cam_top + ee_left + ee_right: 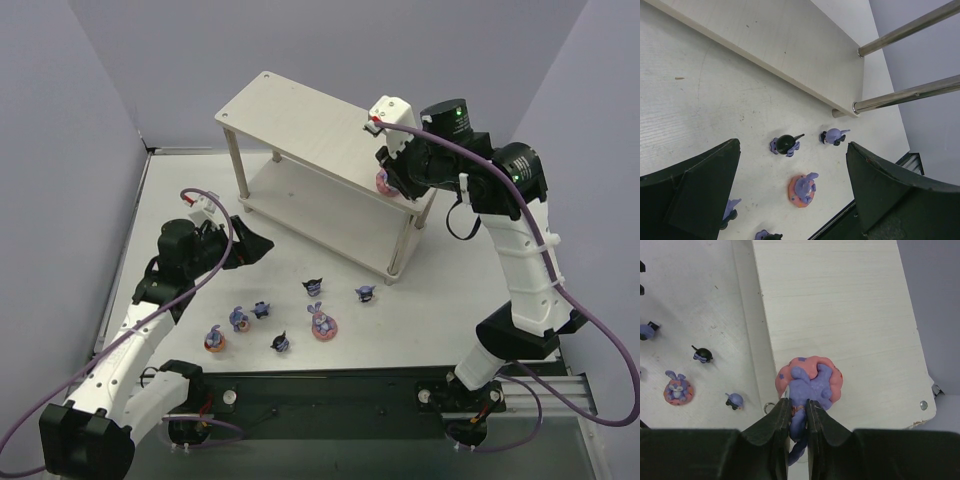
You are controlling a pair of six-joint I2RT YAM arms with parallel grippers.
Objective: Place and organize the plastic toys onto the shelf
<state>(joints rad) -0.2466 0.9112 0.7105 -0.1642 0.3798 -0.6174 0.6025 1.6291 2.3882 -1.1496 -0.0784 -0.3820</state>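
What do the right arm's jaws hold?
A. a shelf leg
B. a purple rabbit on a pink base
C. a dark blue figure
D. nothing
B: the right wrist view shows the right jaws shut on the rabbit, at the edge of the shelf.

Walls (pixel 330 40): plain pale lavender-grey, on three sides.
Table (pixel 440 300): white, faintly scuffed.
Near edge: black rail (pixel 330 390).
Light: even, soft shadows.
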